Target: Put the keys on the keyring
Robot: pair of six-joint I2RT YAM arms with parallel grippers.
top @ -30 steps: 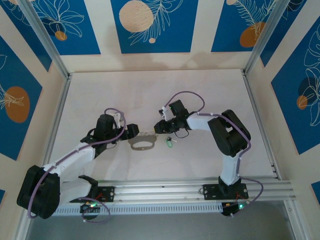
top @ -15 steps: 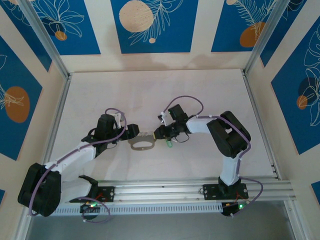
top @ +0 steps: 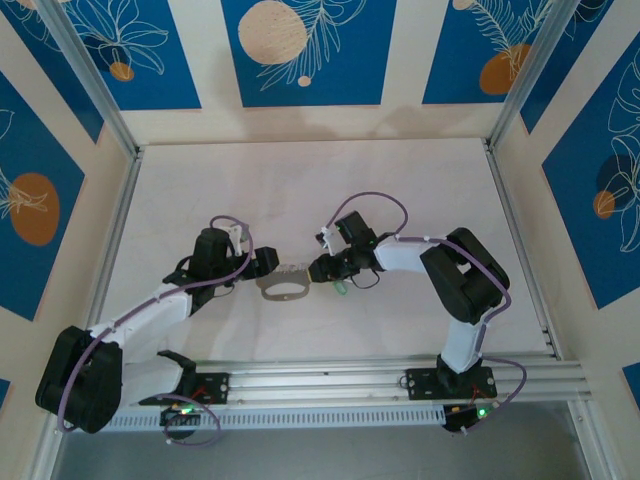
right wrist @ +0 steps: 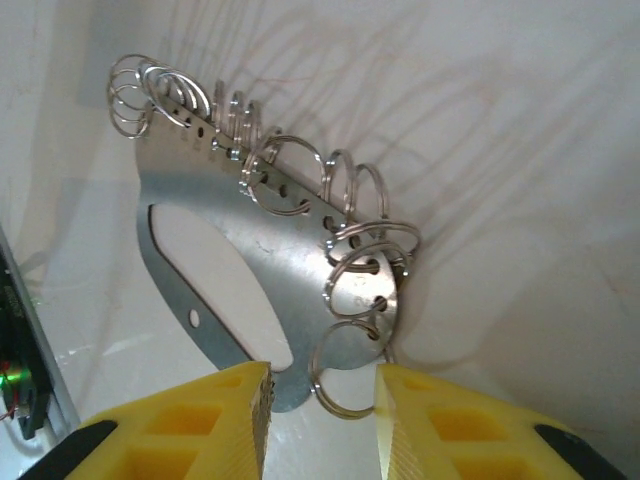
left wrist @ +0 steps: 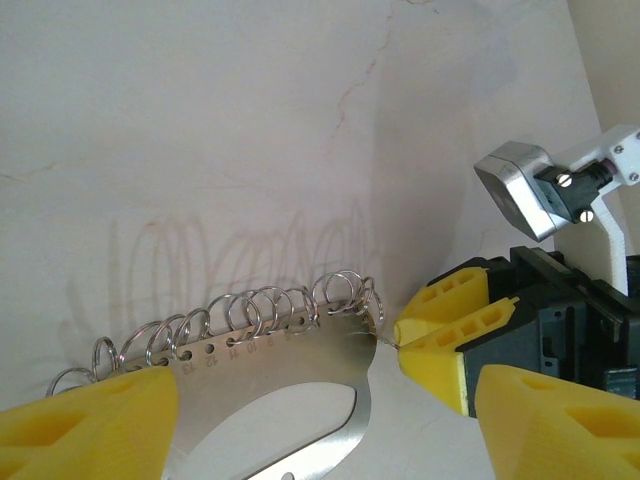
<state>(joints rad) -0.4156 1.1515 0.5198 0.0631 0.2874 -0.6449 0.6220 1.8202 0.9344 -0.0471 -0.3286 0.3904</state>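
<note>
Steel keyring (right wrist: 270, 260) lies flat on the table (top: 250, 190), centre of the overhead frame, between the two arms. What changed: the right gripper (right wrist: 322, 378) has slid down over the last second and closed the gap to the plate's right end. It was already about there half a second ago, so it looks settled. In its wrist view the jaws are half closed either side of the end split ring (right wrist: 345, 413). The ring touches one finger and there's daylight on the other side, so I can't tell whether it's actually pinching. The left gripper (left wrist: 328, 395) is spread wide, straddling the plate and not clamped: there's a clear gap to the finger at lower right of its wrist view. No visible move there versus the earlier frames. The key (top: 340, 286) lies on the table just lower right of the right gripper in the overhead view, same spot as before, neither held nor threaded. My read: the right arm is working the ring first, opening or steadying it, not fetching the key. Task barely started; pickup and threading are still to do.
</note>
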